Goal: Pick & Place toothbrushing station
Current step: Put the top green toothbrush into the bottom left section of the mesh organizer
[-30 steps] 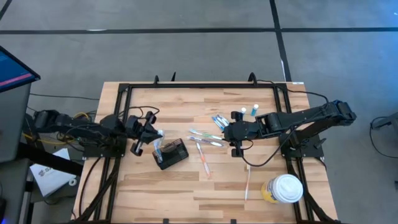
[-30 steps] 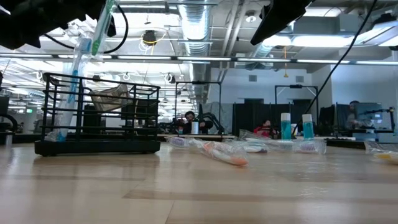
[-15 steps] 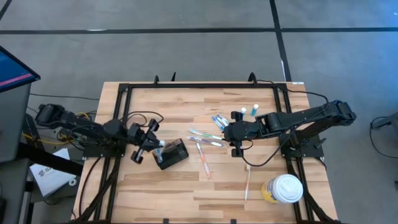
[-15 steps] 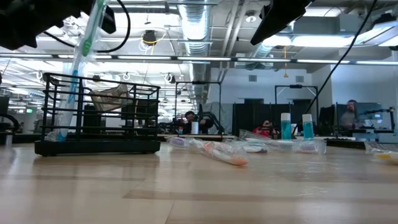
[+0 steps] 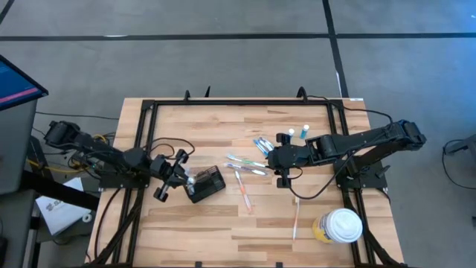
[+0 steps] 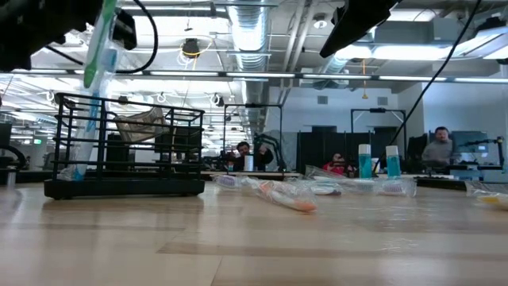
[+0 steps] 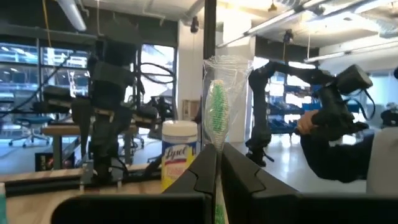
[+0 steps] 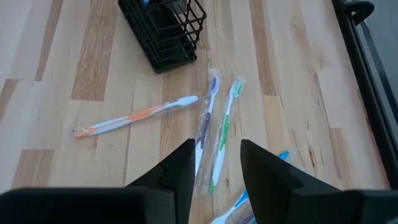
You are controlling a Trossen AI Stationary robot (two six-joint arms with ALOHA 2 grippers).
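Your toothbrushing station (image 5: 204,183), the black wire holder, stands on the worktop (image 5: 223,231) a little toward nine o'clock from centre. Your left hand (image 5: 181,173) sits at the holder's nine o'clock edge, fingers clamped together on a wrapped green toothbrush (image 6: 97,59); in the low view that brush stands nearly upright, its lower end still above the holder's rim. From the left wrist you see the green bristle head (image 7: 217,115) in its clear wrapper rising straight out of the pinched fingers (image 7: 199,177).

Your right hand (image 5: 280,168) hovers just toward three o'clock of centre, fingers apart and holding nothing. Below it, between the hand and the holder, lie loose wrapped toothbrushes: an orange one (image 8: 134,116), a purple one (image 8: 207,118) and a green one (image 8: 226,130). A white-lidded Lysol canister stands near the four o'clock corner.
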